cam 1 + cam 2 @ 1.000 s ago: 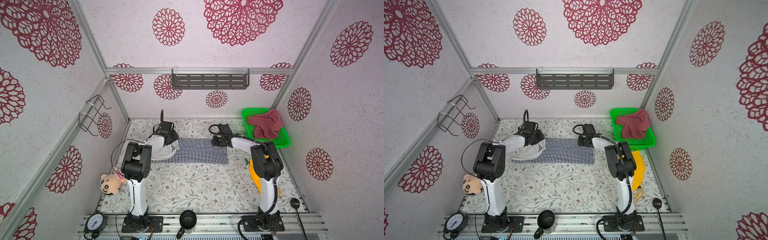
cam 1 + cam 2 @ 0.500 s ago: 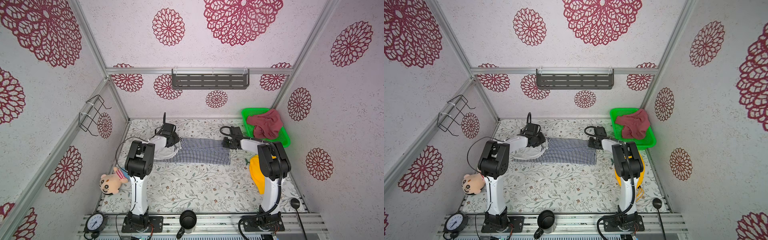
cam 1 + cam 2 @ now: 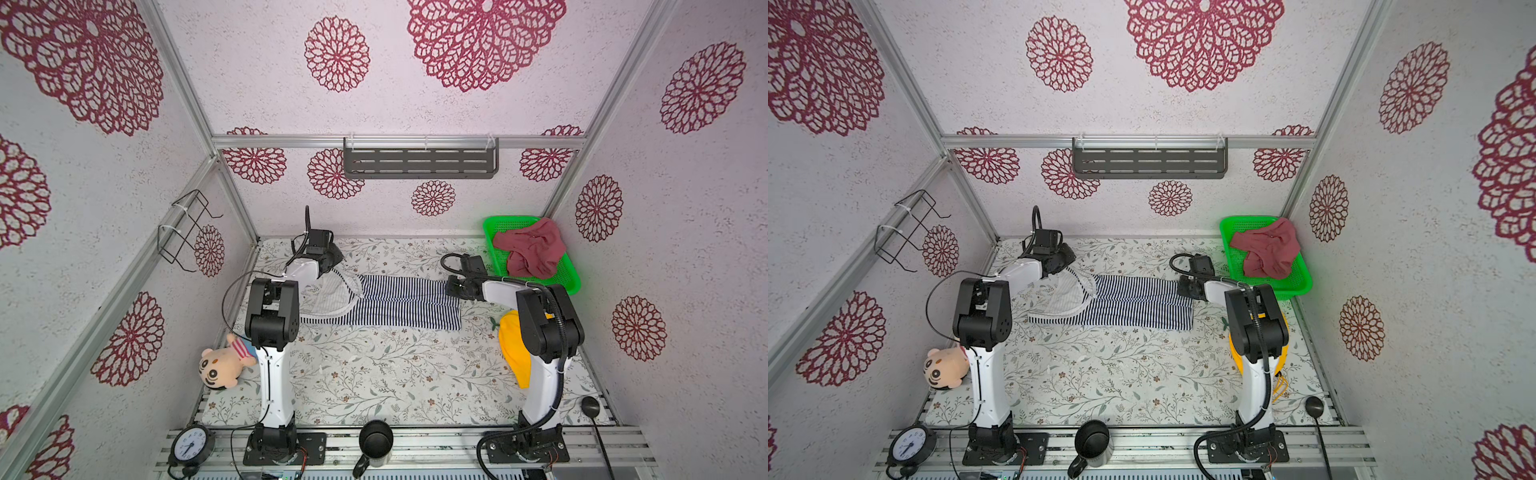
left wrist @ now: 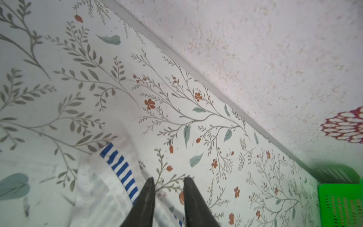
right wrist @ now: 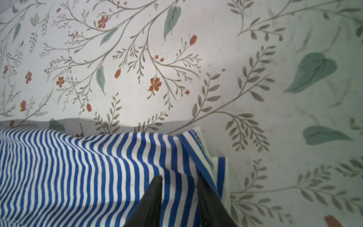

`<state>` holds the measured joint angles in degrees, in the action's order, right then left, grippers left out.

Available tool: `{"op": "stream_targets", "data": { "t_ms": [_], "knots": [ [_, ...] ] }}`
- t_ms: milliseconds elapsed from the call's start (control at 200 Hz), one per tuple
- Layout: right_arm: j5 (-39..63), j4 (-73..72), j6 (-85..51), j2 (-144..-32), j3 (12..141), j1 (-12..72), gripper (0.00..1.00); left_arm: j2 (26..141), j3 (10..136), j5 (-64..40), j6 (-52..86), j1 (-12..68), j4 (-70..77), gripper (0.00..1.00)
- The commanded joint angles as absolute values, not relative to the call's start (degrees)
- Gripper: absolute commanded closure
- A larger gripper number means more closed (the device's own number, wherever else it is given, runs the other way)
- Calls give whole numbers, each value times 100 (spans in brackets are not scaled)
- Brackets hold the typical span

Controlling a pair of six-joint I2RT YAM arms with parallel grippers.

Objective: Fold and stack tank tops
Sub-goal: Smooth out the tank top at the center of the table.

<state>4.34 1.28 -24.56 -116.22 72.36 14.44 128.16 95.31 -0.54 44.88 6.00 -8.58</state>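
The striped tank top (image 3: 407, 301) lies spread near the surface's (image 3: 374, 374) far edge. The right gripper (image 5: 178, 175) has narrow jaws straddling its hem corner, grip unclear. The left gripper (image 4: 170, 178) has jaws narrowly open, just beside its strap.

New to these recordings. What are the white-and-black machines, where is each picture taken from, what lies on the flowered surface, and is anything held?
A left arm and a right arm, both robots, stand at the near edge of a flowered table inside a walled booth. Both top views look down from overhead; each wrist view looks past one arm's two dark fingers. A striped tank top lies spread out between the arms. The left gripper is by its strap end, jaws apart, table showing between them. The right gripper is over the hem end, jaws apart, striped cloth showing between; no pinch is visible. A red tank top lies crumpled in a green basket. A yellow cloth, a plush toy, a clock and a mug sit around the edges.
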Motion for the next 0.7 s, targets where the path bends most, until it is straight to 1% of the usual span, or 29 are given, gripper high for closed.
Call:
{"op": "stream_targets", "data": {
  "t_ms": [0, 110, 145, 180, 210, 265, 325, 395, 495, 696],
  "knots": [
    [345, 625, -2452, -11495, 7080, 1392, 66, 13144, 9567, -30, 4566, 545, -1140, 76],
    [349, 648, -2462, -11538, 7135, 1397, 66, 13179, 9456, -19, 4617, 573, -1103, 75],
    [360, 650, -2469, -11544, 7152, 1397, 66, 13196, 9432, -22, 4624, 571, -1071, 71],
    [358, 646, -2460, -11545, 7150, 1400, 66, 13233, 9443, -39, 4625, 572, -1067, 64],
    [360, 657, -2461, -11540, 7163, 1397, 66, 13279, 9472, -60, 4623, 571, -1099, 61],
    [331, 682, -2442, -11524, 7159, 1393, 66, 13360, 9545, 16, 4624, 563, -1169, 60],
    [287, 717, -2419, -11492, 7150, 1397, 66, 13489, 9648, 70, 4672, 517, -1256, 62],
    [240, 745, -2396, -11446, 7116, 1390, 66, 13603, 9707, 78, 4829, 441, -1300, 68],
    [154, 806, -2394, -11376, 7054, 1389, 66, 13657, 9590, 126, 5071, 311, -1263, 74],
    [149, 799, -2508, -11314, 6881, 1388, 67, 13444, 9216, 317, 5269, 128, -1129, 76]
  ]
}}
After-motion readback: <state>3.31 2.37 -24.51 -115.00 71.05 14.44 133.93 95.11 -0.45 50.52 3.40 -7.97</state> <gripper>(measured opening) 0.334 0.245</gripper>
